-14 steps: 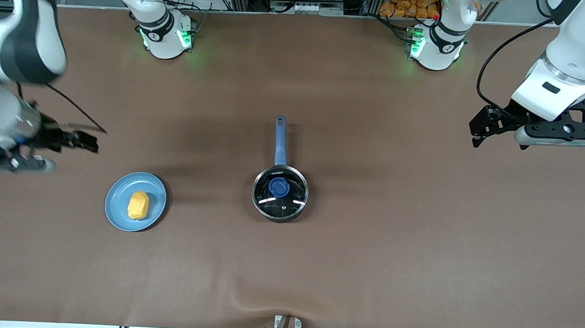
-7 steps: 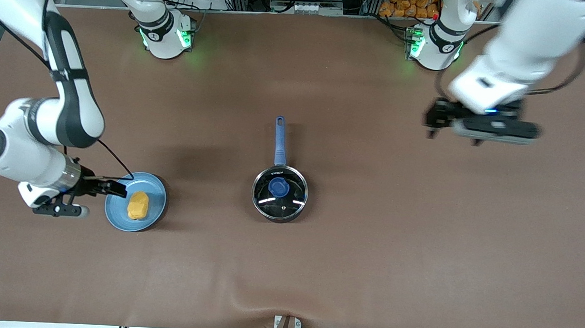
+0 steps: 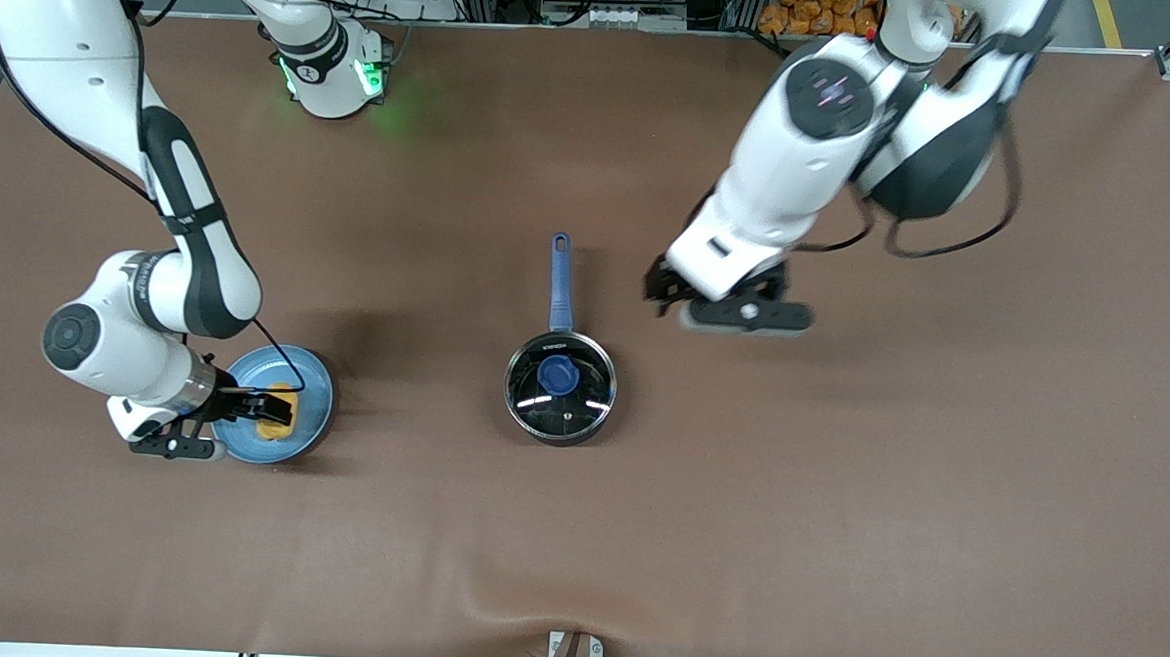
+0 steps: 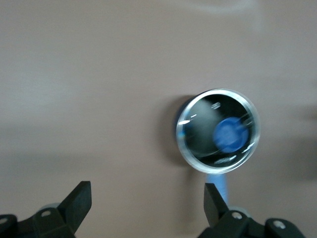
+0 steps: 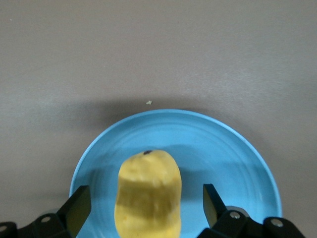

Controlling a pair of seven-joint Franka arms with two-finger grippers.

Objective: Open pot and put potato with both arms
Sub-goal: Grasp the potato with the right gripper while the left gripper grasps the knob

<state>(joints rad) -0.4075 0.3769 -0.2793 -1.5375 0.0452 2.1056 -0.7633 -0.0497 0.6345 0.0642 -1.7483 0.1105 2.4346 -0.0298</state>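
Observation:
The black pot [image 3: 559, 387] stands mid-table with its glass lid on, blue knob [image 3: 558, 374] on top, and blue handle [image 3: 559, 282] pointing toward the robots' bases. The yellow potato [image 3: 272, 427] lies on a light-blue plate [image 3: 304, 379] toward the right arm's end. My right gripper [image 3: 275, 409] is open, low over the plate, one finger on each side of the potato [image 5: 148, 193], not closed on it. My left gripper [image 3: 661, 294] is open and empty over bare table beside the pot's handle. Its wrist view shows the lidded pot [image 4: 218, 131].
The brown table mat [image 3: 836, 502] carries only the pot and the plate [image 5: 208, 144]. The arms' bases, with green lights, stand along the table edge farthest from the front camera [image 3: 333, 65]. A small clamp [image 3: 573, 656] sits at the edge nearest that camera.
My right arm has come down from the table's end to the plate, its fingers now straddling the potato. My left arm has swung from its table end toward the pot.

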